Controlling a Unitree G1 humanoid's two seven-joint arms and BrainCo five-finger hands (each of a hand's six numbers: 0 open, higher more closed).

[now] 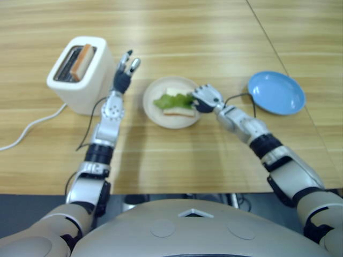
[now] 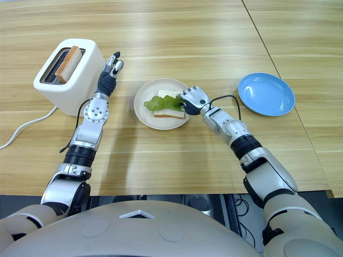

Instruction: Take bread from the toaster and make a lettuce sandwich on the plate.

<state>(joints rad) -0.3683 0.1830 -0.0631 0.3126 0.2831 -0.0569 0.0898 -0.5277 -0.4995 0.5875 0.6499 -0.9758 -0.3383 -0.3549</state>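
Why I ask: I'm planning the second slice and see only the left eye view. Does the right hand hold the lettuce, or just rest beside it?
Observer: In the right eye view, the right hand has its fingers curled on the right end of the lettuce, which lies across the bread slice on the plate. It looks like a grasp.
Operator: Is the left hand touching the toaster?
Observer: No. The left hand is open and apart from the toaster, with bare table between them.
Operator: Any bread in its slots?
Observer: One upright slice stands in the slot nearer the left hand; the other slot looks empty.
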